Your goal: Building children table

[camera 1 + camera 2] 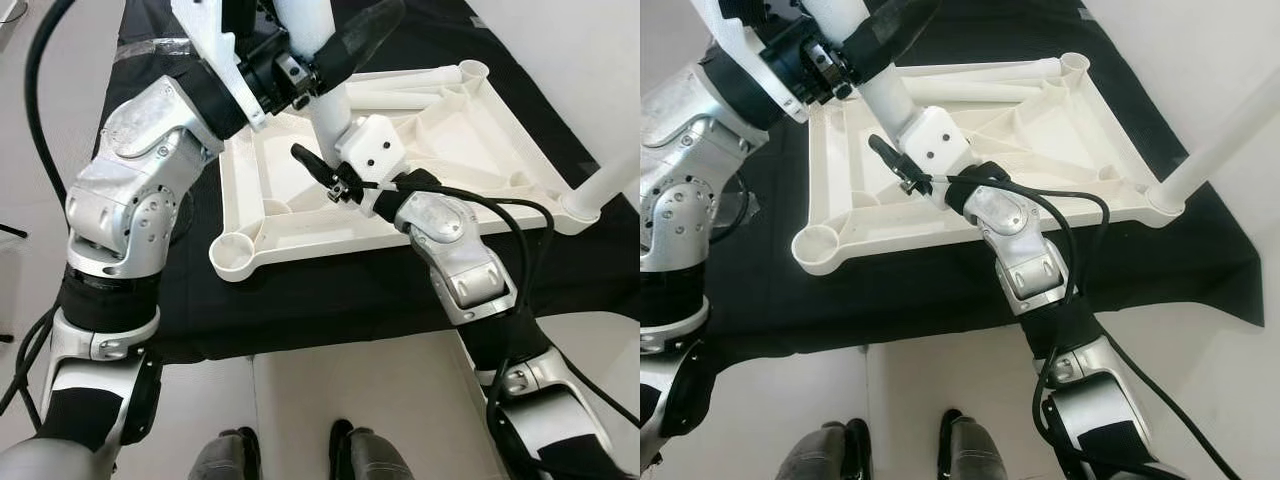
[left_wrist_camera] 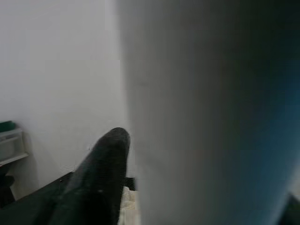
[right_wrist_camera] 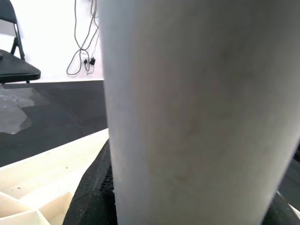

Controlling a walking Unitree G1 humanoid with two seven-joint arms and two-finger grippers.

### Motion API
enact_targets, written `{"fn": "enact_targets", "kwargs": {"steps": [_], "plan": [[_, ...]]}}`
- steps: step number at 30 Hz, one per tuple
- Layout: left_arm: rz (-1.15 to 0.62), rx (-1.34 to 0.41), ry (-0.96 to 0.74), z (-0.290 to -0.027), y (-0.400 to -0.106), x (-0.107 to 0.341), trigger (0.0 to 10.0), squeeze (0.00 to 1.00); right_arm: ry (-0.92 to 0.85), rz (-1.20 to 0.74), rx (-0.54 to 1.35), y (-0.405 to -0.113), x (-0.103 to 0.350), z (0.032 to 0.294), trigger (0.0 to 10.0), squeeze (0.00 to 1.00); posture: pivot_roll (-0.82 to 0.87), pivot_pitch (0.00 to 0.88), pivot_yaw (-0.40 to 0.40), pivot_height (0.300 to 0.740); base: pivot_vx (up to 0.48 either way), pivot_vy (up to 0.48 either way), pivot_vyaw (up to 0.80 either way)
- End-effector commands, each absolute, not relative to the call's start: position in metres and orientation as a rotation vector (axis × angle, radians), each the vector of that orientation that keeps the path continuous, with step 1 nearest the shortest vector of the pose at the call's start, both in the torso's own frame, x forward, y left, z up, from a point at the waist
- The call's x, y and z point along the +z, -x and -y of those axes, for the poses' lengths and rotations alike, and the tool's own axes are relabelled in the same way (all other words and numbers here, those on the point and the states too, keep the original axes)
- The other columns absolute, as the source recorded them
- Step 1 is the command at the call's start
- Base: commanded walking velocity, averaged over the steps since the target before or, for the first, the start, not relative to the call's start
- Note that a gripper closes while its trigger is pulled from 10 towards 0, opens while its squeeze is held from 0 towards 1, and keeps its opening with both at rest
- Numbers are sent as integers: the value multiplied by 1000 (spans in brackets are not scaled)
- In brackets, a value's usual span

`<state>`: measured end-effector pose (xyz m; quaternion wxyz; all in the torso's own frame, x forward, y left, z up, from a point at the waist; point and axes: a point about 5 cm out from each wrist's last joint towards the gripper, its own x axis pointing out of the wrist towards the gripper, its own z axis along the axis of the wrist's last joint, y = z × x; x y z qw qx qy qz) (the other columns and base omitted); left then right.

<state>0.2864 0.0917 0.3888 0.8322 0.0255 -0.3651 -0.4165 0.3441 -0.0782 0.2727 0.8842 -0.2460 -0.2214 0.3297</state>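
1. Left eye: tabletop (image 1: pixel 400 215) upside down on black cloth (image 1: pixel 330 295); upright leg (image 1: pixel 322 70) between left gripper's open fingers up high, gripped low by right gripper (image 1: pixel 335 165).
2. Right eye: another leg (image 1: pixel 1225 135) standing in near right corner socket; two more lying inside frame.
3. Left wrist: black finger (image 2: pixel 101 173) beside leg.
4. Right wrist: fingers (image 3: pixel 91 192) clamped round leg.

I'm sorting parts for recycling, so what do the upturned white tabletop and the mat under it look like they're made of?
Tabletop: likely moulded plastic, matte white, judging by its ribbed underside and round corner sockets. Mat: probably black fabric, dull and slightly creased.
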Motion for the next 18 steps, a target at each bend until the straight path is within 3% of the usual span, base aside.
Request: {"fn": "enact_targets", "kwargs": {"steps": [1,18], "plan": [[837,-802,-50,-99,-287,401,0,0,578,505,762,-336,270,63,10000,0,3,181,-68,740,0,0,0],[810,-843,-44,-93,-289,394,0,0,589,488,762,-338,267,60,10000,0,13,185,-63,740,0,0,0]]}}
